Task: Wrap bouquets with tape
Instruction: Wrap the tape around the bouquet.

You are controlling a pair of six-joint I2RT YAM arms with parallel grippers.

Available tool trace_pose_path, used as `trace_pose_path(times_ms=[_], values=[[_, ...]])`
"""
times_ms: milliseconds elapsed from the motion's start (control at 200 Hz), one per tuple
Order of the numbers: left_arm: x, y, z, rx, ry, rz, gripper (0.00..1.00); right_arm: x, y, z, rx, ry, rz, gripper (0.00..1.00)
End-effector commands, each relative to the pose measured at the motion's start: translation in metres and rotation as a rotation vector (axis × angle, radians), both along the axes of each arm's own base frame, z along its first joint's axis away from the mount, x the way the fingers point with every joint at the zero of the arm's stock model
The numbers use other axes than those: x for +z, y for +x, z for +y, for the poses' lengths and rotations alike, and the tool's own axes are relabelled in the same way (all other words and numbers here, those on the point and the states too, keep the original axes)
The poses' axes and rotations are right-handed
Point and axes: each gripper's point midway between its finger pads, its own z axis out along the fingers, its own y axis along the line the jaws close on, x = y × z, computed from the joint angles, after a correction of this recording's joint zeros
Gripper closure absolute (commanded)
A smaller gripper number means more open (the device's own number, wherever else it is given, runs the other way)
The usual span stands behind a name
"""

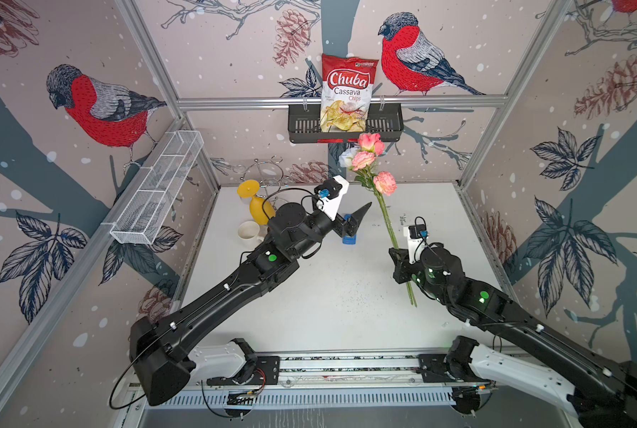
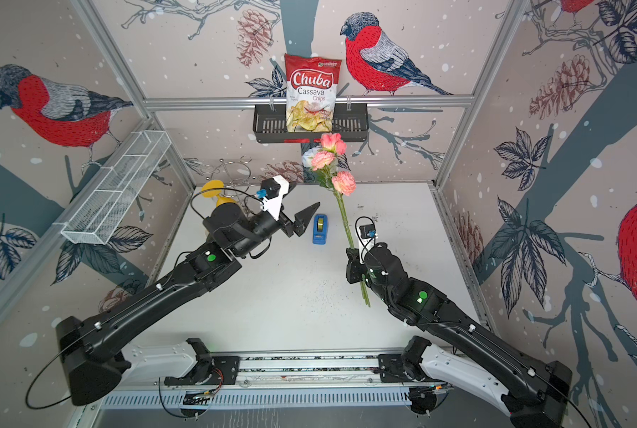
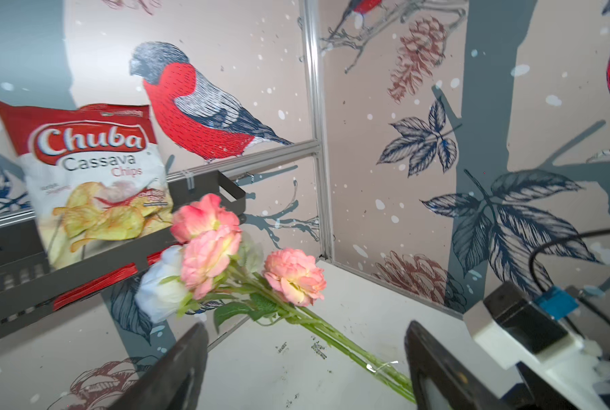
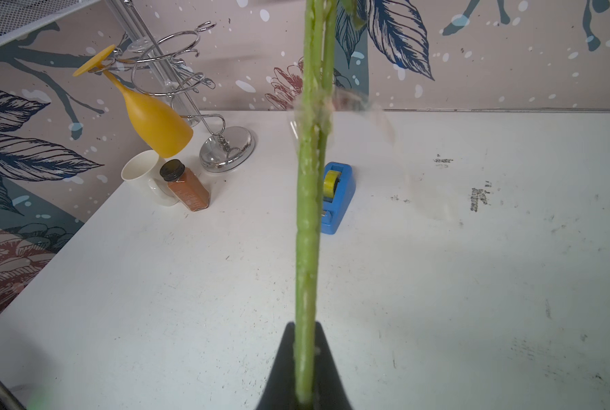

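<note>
Above the middle of the table [image 1: 328, 296], I hold the bouquet [image 1: 370, 163] up in the air with my right gripper [image 1: 398, 259]. It is pressed tight on the long green stems [image 4: 305, 248], low down near their cut ends. The pink roses and the white bloom point up toward the back wall, and the bunch leans a bit. My left gripper [image 3: 303, 372] is spread wide and holds nothing. It hangs just beside the stems, over the back half of the table. Under it sits the tape, a little yellow roll in its blue dispenser [image 2: 320, 229]. It is toward the back edge, about halfway between the left and right edges. On the stems, a little above my right gripper, I can see a bit of see-through tape [image 4: 317, 110]. It goes around them, and a loose flap [image 4: 381, 124] sticks out to one side. So I think I am in the wrapping step, and the first piece is on but not pressed flat. Next, I think my left gripper should pinch that flap and fold it snug around the stems. Or it could go down to the dispenser for a new strip. The flap is thin and hard to see, so I must aim well. My right gripper has to hold firm so the stems do not slip or spin.
</note>
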Motion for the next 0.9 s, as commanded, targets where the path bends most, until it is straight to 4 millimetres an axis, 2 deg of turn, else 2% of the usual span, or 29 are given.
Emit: trace_pose_path(times_ms=[0, 120, 200, 245, 355, 450, 590, 645, 730, 896], values=[[-0.006, 0.004, 0.019, 0.057, -0.129, 0.163, 0.16, 0.018, 0.001, 0.009, 0.026, 0.068, -0.036, 1.0], [-0.042, 0.003, 0.016, 0.022, -0.21, 0.346, 0.21, 0.022, 0.0, 0.014, 0.052, 0.081, -0.051, 1.0], [-0.057, 0.005, 0.01, -0.006, -0.289, 0.437, 0.25, 0.023, 0.0, 0.015, 0.056, 0.075, -0.063, 1.0], [-0.056, 0.005, 0.004, -0.04, -0.325, 0.461, 0.29, 0.024, 0.0, 0.016, 0.06, 0.066, -0.072, 1.0], [-0.069, 0.012, -0.013, -0.075, -0.331, 0.54, 0.32, 0.025, 0.001, 0.018, 0.059, 0.036, -0.094, 1.0], [-0.075, 0.019, -0.03, -0.1, -0.332, 0.623, 0.38, 0.026, 0.003, 0.019, 0.051, 0.008, -0.109, 1.0], [-0.097, 0.025, -0.052, -0.145, -0.346, 0.766, 0.45, 0.036, 0.006, 0.02, 0.034, -0.008, -0.152, 1.0], [-0.106, 0.029, -0.054, -0.131, -0.356, 0.805, 0.5, 0.04, 0.008, 0.02, 0.028, -0.01, -0.165, 1.0], [-0.112, 0.032, -0.054, -0.107, -0.384, 0.845, 0.53, 0.044, 0.01, 0.021, 0.018, -0.018, -0.18, 1.0], [-0.107, 0.03, -0.059, -0.138, -0.426, 0.863, 0.58, 0.044, 0.015, 0.026, 0.009, -0.051, -0.195, 1.0]])
